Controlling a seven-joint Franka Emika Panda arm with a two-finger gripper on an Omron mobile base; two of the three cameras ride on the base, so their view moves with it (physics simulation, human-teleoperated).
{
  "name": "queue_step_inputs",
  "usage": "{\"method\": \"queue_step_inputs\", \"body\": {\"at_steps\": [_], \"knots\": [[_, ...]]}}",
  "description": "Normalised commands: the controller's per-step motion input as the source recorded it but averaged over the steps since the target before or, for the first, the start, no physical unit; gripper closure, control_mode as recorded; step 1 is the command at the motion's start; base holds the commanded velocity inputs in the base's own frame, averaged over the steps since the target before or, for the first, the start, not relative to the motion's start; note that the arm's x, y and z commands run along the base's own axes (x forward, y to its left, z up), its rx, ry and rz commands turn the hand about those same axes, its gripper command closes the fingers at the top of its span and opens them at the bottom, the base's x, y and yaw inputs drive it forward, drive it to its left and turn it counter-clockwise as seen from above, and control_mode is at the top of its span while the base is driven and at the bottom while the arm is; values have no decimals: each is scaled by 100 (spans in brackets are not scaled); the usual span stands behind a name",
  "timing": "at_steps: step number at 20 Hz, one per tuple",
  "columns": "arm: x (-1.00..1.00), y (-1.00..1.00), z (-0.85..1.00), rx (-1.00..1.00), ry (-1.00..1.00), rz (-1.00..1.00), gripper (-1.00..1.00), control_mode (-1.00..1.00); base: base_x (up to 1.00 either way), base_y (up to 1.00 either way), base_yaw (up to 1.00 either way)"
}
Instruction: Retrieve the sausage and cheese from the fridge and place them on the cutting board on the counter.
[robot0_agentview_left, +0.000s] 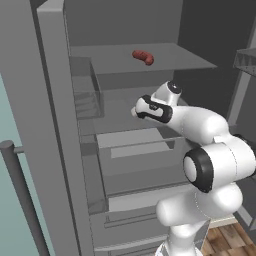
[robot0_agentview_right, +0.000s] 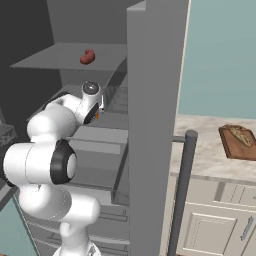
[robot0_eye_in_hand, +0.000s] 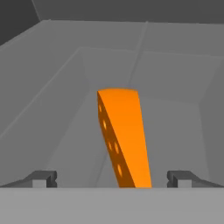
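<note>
Now my gripper (robot0_eye_in_hand: 112, 179) is spread wide inside the tall grey fridge (robot0_agentview_left: 55, 125), its fingertips either side of the orange, hole-dotted cheese wedge (robot0_eye_in_hand: 124, 135) on a lower shelf, gripping nothing. Judging by this, I'm fetching the cheese first; next I should ease forward and close squarely on it, while the reddish-brown sausage link (robot0_agentview_left: 143, 56) waits on the shelf above.

Pale teal wall (robot0_agentview_right: 220, 55) fills the right base view from twelve to three o'clock, and shows again at nine o'clock in the left base view. Cream cabinet fronts (robot0_agentview_right: 210, 220) with drawers and a slim handle sit at five o'clock. Wooden plank floor (robot0_agentview_left: 227, 240) shows at five o'clock in the left base view. Light is even and flat.
</note>
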Motion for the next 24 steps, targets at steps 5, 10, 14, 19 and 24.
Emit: {"method": "queue_step_inputs", "body": {"at_steps": [5, 10, 14, 19, 24], "knots": [[1, -1, 0, -4, 0, 0, -100, -100, 0, 0, 0], [3, 0, 3, -5, 0, 0, -100, -100, 0, 0, 0], [12, 0, 2, -4, -2, 0, -100, -100, 0, 0, 0], [14, 0, 20, -1, -2, 0, -100, -100, 0, 0, 0], [40, 0, 7, 0, 0, 0, -100, -100, 0, 0, 0]]}}
